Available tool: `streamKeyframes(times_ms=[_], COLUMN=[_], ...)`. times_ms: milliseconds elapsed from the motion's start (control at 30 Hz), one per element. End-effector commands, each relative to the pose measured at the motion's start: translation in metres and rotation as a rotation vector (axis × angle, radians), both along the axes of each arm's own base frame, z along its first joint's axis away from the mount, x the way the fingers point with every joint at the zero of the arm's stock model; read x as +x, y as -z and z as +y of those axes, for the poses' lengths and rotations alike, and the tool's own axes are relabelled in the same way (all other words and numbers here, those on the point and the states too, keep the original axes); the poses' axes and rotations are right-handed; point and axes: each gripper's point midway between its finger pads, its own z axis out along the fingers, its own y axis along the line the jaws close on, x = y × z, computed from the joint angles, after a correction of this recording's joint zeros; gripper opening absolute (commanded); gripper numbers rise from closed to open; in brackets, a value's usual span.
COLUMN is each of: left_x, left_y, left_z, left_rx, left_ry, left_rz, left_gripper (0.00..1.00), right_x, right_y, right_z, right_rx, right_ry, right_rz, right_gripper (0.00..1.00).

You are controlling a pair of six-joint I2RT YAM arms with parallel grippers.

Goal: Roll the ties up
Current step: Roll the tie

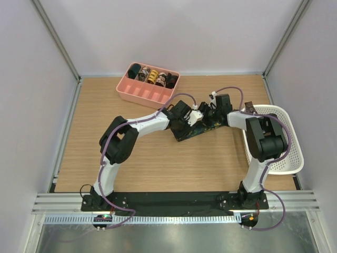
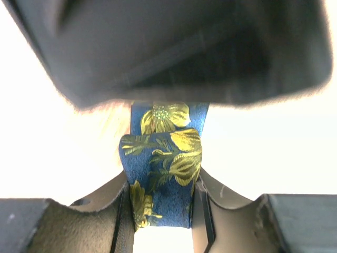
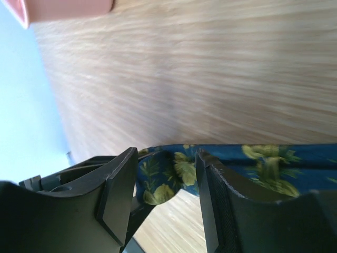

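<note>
Navy tie (image 2: 163,158) pinched by left tool (image 2: 160,211). Right tool (image 3: 163,182) straddles it, grip unclear. Uneven pull could unroll it

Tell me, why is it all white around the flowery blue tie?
Left wrist view: the background is washed out to white by overexposure, only the tie shows properly, and the dark shape above it is blurred. Right wrist view: the wooden table looks smeared and soft. Top external view: evenly lit and sharp.
</note>
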Motion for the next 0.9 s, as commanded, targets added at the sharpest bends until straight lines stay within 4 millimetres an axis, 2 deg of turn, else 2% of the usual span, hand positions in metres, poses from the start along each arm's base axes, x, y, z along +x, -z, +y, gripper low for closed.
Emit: streamKeyframes(times_ms=[0, 33, 300, 400, 467, 600, 667, 767, 867], left_x=[-0.067, -0.068, -0.066, -0.066, -0.065, -0.065, -0.066, -0.067, -0.069], left_y=[0.075, 0.075, 0.075, 0.076, 0.077, 0.076, 0.076, 0.075, 0.074], left_z=[0.062, 0.063, 0.065, 0.067, 0.069, 0.069, 0.071, 0.071, 0.072], left_rx=[0.293, 0.298, 0.309, 0.320, 0.326, 0.334, 0.339, 0.346, 0.353], left_ry=[0.025, 0.021, -0.003, -0.013, -0.022, -0.027, -0.029, -0.027, -0.026], left_rz=[0.251, 0.253, 0.241, 0.238, 0.237, 0.229, 0.228, 0.221, 0.215], left_gripper=[0.18, 0.18, 0.18, 0.18, 0.18, 0.18, 0.18, 0.18, 0.18], right_x=[0.035, 0.038, 0.047, 0.041, 0.027, 0.001, -0.012, -0.025, -0.032], right_y=[-0.083, -0.079, -0.088, -0.097, -0.095, -0.078, -0.062, -0.044, -0.024], right_z=[-0.012, -0.021, -0.061, -0.077, -0.090, -0.112, -0.120, -0.122, -0.122], right_rx=[-0.042, -0.096, -0.339, -0.425, -0.509, -0.624, -0.665, -0.699, -0.737], right_ry=[0.040, 0.070, 0.159, 0.202, 0.230, 0.293, 0.310, 0.300, 0.280], right_rz=[-0.246, -0.245, -0.223, -0.215, -0.173, -0.102, -0.051, -0.013, 0.021], right_gripper=[0.56, 0.56, 0.51, 0.49, 0.49, 0.48, 0.45, 0.42, 0.35])
